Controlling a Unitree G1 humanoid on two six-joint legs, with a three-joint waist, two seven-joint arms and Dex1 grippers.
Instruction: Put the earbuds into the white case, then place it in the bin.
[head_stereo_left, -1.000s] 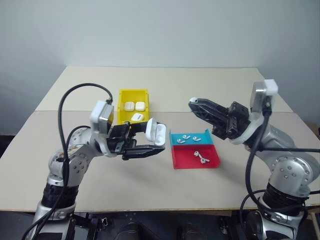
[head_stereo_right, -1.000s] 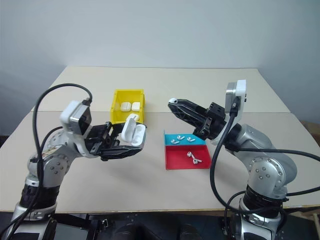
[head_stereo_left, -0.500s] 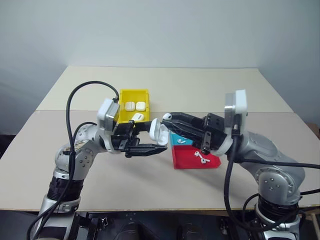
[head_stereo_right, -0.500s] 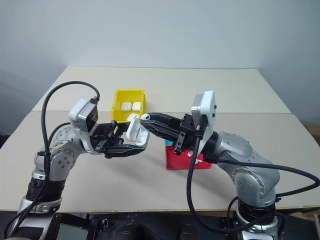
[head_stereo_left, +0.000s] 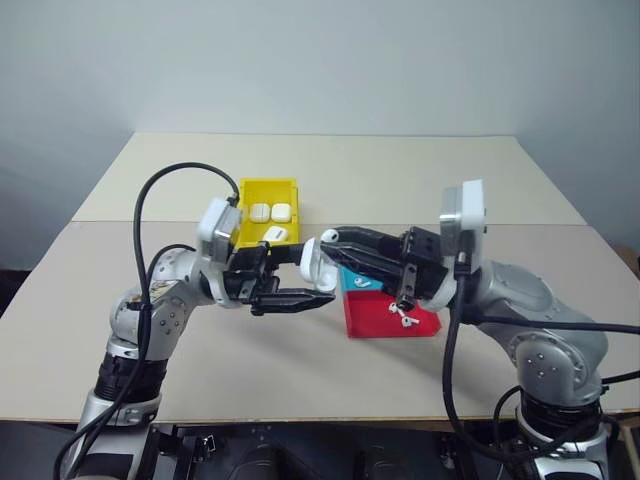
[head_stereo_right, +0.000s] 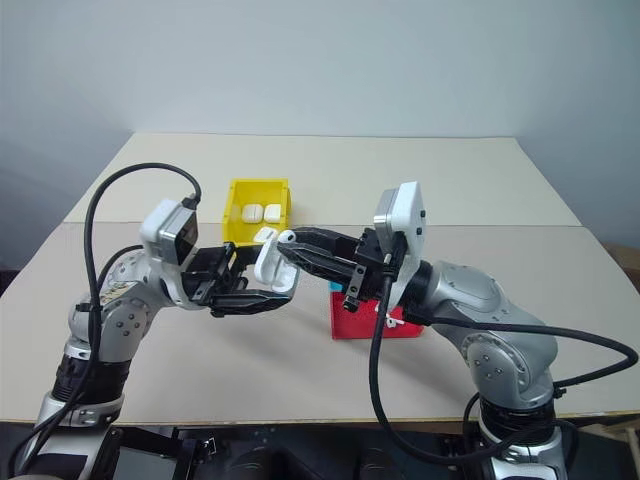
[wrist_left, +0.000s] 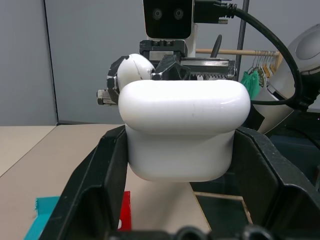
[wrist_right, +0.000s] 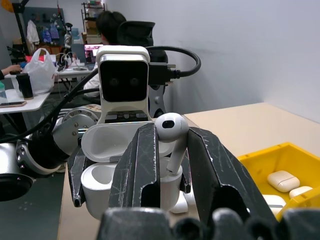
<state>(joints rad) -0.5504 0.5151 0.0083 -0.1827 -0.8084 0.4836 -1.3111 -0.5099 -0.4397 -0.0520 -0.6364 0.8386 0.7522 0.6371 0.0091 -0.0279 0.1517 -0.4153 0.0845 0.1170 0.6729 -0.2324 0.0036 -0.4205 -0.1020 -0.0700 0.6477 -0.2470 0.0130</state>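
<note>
**Earbud held at the mouth of the open case, above the table**

Nearest the robot, the small glossy white rounded-rectangular case (head_stereo_left: 316, 262) is clamped between the two black fingers of the left gripper (head_stereo_left: 297, 277) and held in the air above the beige table (head_stereo_left: 250, 360). Its hinged lid is flipped open, and the hollow interior is shown in the right wrist view. The shell is smooth and unmarked, with rounded corners.

A tiny glossy white earbud with a short stem (wrist_right: 171, 138) is pinched between the narrowly set fingers of the right gripper (head_stereo_left: 332, 240), stem pointing down, directly over the open case; whether it touches the case cannot be told.

Just beyond, on the table, a low red tray (head_stereo_left: 372, 318) and a low blue tray (head_stereo_left: 352, 272) lie side by side, partly hidden by the right arm; further white earbuds (head_stereo_left: 402, 316) are seen on the red one.

Farther back stands the small bright yellow rectangular plastic bin (head_stereo_left: 266, 190), upright-walled, with several closed white cases (head_stereo_left: 270, 213) lying inside.
</note>
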